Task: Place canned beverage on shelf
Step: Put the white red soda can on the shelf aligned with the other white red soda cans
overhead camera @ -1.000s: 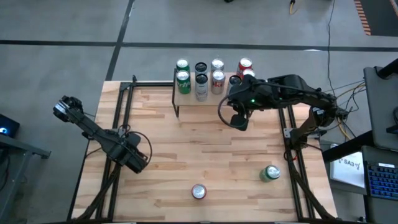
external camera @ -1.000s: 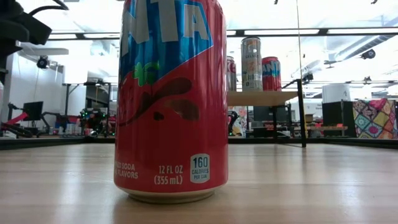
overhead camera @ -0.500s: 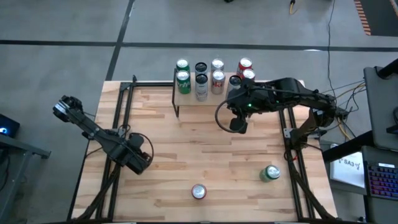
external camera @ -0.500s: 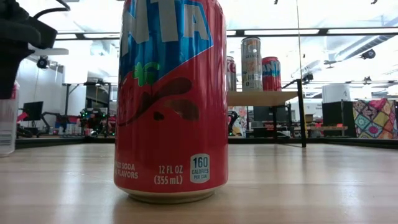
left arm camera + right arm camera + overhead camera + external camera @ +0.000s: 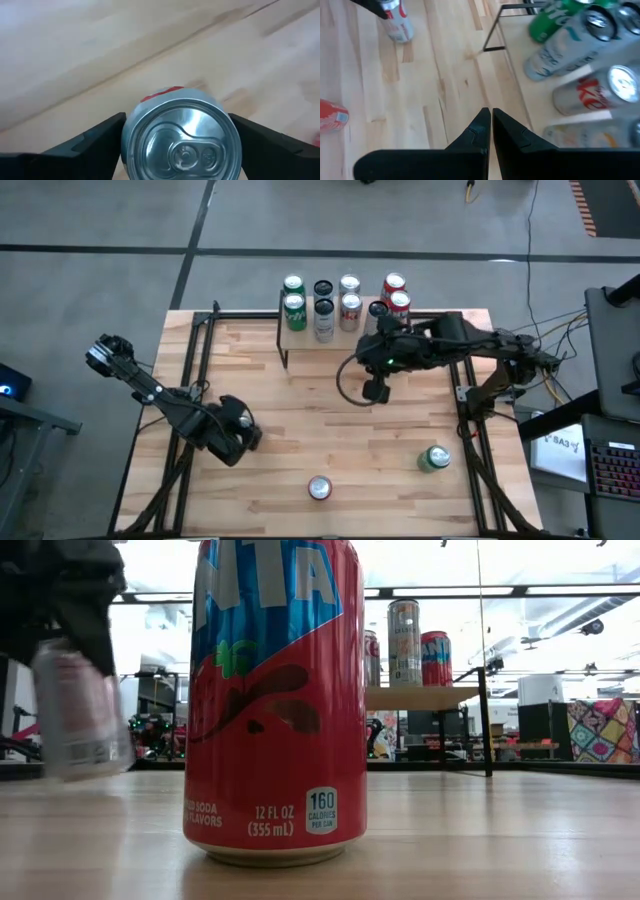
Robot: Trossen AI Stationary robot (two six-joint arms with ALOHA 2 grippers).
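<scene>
Two end effectors, one can in hand

Your left end effector [image 5: 238, 438] sits over the left-front part of the light butcher-block worktop [image 5: 300, 410], its fingers [image 5: 85, 142] spread wide around a silver-topped beverage can with red on its side [image 5: 181, 135]. In the left wrist view one finger stands on each side of the can body; whether they touch it you cannot tell. In the low view the same can [image 5: 80, 710] shows blurred, its base above the worktop line.

Your right end effector [image 5: 491, 127] has its fingers pressed together and carries nothing. It hangs over the worktop just in front of the small wood-topped shelf with thin black legs [image 5: 300, 345].

Nine upright cans stand in the shelf area at the rear edge, among them a green can [image 5: 294, 311] and a red-topped can [image 5: 393, 284].

Still on the worktop: a red upright soda can [image 5: 319, 488] near the front edge and a green can with a silver top [image 5: 434, 458] at front right.
</scene>
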